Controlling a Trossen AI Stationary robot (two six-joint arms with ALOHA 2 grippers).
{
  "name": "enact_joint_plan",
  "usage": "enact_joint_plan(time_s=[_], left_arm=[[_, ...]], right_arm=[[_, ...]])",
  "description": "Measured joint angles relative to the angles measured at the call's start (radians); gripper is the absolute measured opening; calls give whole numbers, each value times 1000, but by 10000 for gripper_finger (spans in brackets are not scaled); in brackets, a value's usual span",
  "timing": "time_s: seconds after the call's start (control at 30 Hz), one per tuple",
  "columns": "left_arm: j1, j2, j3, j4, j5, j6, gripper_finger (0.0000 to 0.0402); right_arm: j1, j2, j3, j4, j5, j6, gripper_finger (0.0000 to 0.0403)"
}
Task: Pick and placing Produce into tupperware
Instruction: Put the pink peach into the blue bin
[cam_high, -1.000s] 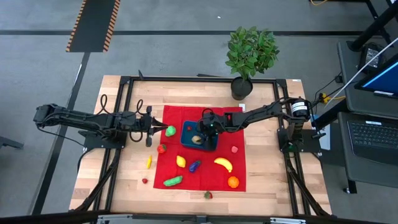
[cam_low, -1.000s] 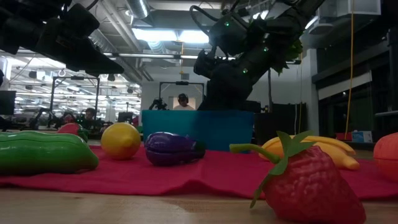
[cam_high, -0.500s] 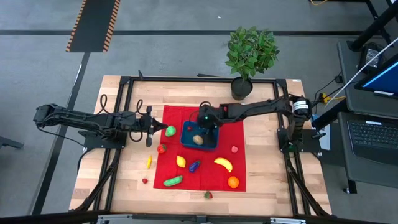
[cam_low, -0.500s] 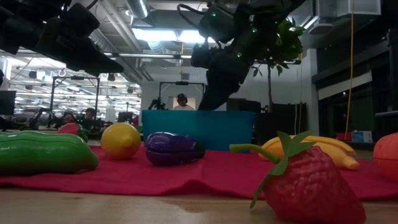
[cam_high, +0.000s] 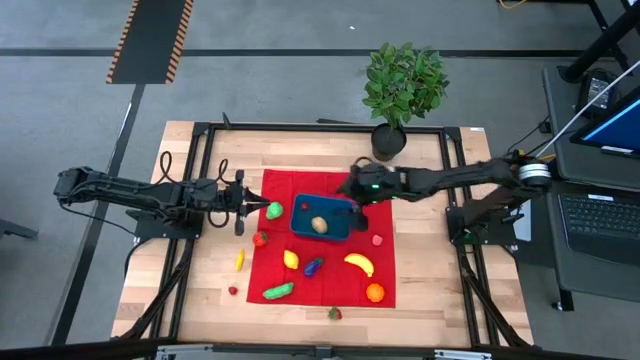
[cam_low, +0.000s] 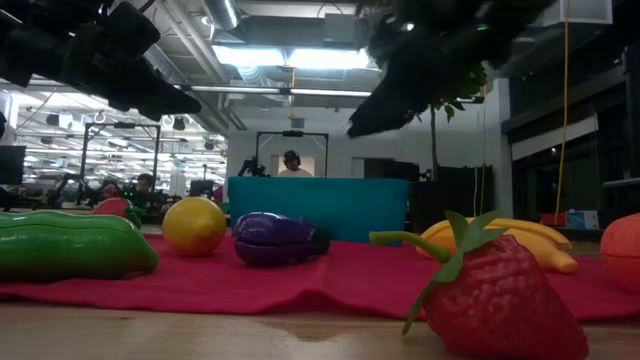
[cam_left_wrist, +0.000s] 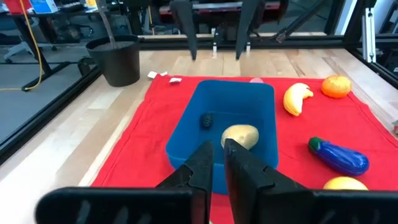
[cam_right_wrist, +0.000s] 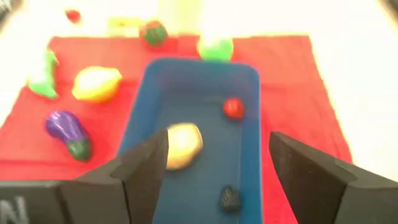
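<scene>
We find the tupperware (cam_high: 322, 220) on the red cloth (cam_high: 385, 270), holding a tan potato-like piece (cam_high: 319, 224), a small red piece (cam_right_wrist: 233, 107) and a small dark piece (cam_right_wrist: 229, 197). The right gripper (cam_high: 350, 190) hangs above its far right corner, fingers apart and empty. The left gripper (cam_high: 243, 199) waits at the cloth's left edge, fingers together, beside a green piece (cam_high: 273, 210). A lemon (cam_high: 291, 259), eggplant (cam_high: 313, 266), banana (cam_high: 359, 263), cucumber (cam_high: 278, 291) and orange (cam_high: 374, 292) lie nearer the front. A potted plant (cam_high: 400, 95) stands behind.

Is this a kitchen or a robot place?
Probably a robotics lab or workshop: toy produce on a red cloth, a framed wooden table, and desks with people at work behind.
</scene>
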Motion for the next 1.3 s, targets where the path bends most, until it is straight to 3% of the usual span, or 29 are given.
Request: enact_joint_plan(time_s=[0.2, 0.4, 0.77, 0.97, 1.3], left_arm=[[0, 0, 0, 0, 0, 0, 47], [0, 0, 0, -4, 0, 0, 60], [0, 0, 0, -4, 0, 0, 81], [0, 0, 0, -4, 0, 0, 90], [0, 0, 0, -4, 0, 0, 106]], right_arm=[[0, -210, -249, 279, 8, 38, 278], [0, -301, -452, 421, 8, 54, 278], [0, -299, -542, 439, 19, 129, 278], [0, -299, -525, 372, 18, 124, 278], [13, -299, -334, -178, 17, 182, 273]])
